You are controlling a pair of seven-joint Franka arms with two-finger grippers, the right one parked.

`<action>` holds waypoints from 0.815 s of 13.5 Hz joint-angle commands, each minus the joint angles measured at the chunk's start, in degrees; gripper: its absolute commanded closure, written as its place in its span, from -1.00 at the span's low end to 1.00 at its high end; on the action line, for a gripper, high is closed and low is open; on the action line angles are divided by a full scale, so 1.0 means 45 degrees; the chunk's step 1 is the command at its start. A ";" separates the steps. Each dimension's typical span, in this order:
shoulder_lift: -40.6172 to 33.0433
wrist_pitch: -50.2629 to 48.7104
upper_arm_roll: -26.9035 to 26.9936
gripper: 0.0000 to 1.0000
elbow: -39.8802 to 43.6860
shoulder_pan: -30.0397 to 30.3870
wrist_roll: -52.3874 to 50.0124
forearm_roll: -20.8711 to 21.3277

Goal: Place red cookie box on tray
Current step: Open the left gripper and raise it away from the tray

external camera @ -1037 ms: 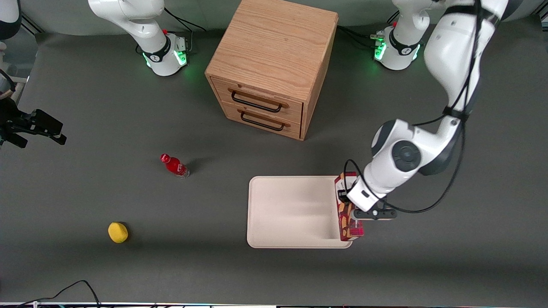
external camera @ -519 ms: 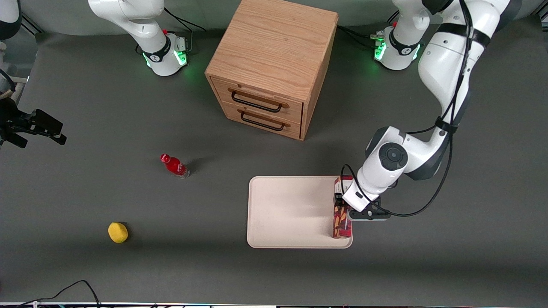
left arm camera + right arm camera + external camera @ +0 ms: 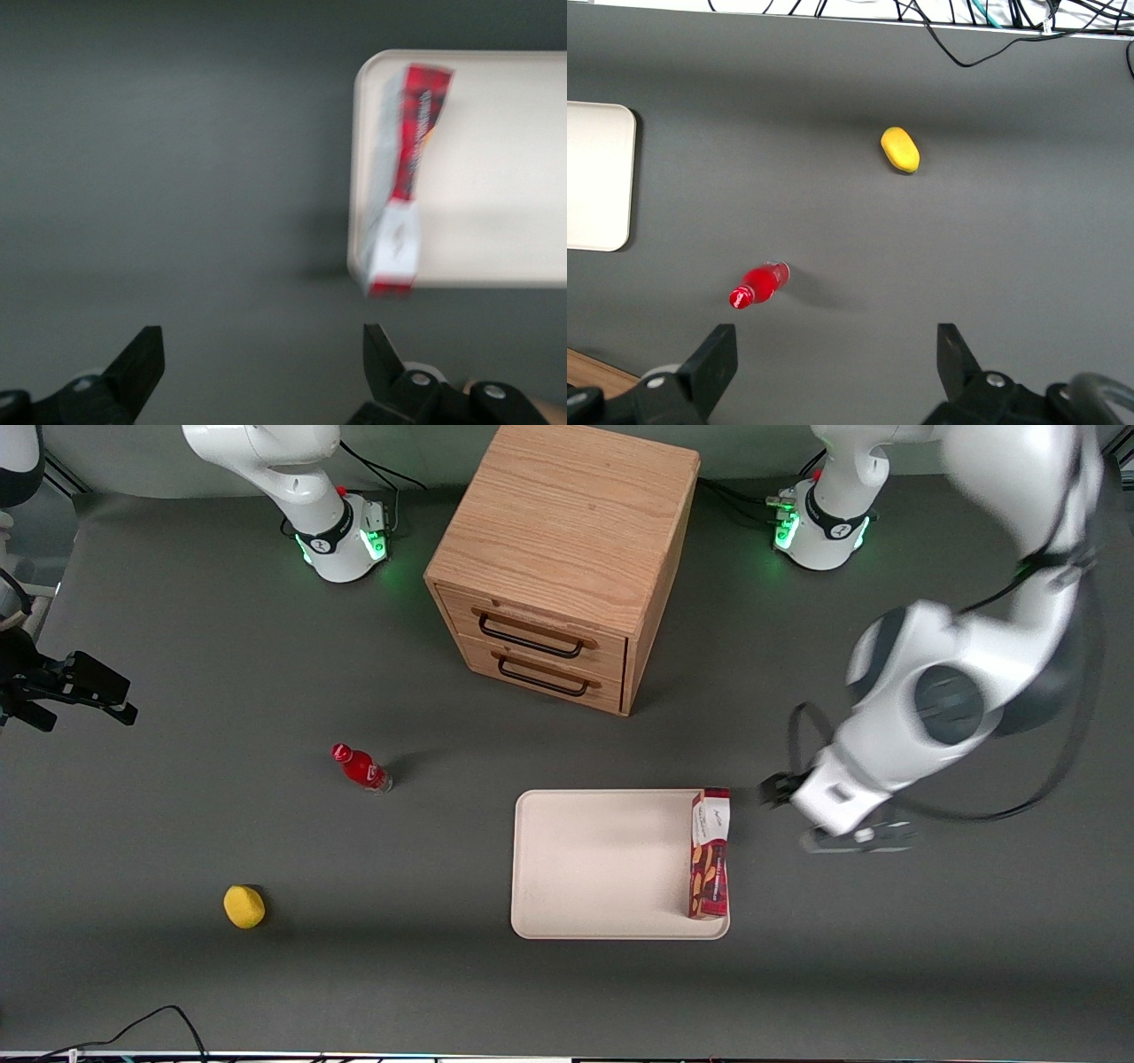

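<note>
The red cookie box [image 3: 710, 855] lies on the cream tray [image 3: 602, 868], along the rim at the working arm's end. Its white label end is the end farther from the front camera and reaches the tray's rim. My left gripper [image 3: 811, 819] hovers above the bare table beside the tray, toward the working arm's end, apart from the box. In the left wrist view the gripper [image 3: 263, 341] is open, its black fingertips [image 3: 146, 350] spread wide with only grey table between them. That view also shows the red cookie box [image 3: 403, 168] and the tray [image 3: 496, 177].
A wooden two-drawer cabinet [image 3: 567, 558] stands farther from the front camera than the tray. A small red bottle [image 3: 361, 768] and a yellow fruit-like object [image 3: 244, 906] lie toward the parked arm's end of the table.
The gripper was shut on the box as it came down onto the tray. It has since let go, opened, risen and moved off toward the working arm's end. The box stays on the tray.
</note>
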 commanded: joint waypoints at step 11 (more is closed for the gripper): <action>-0.4367 -0.4224 0.3432 -1.00 -0.1848 -0.0160 0.5773 -0.0601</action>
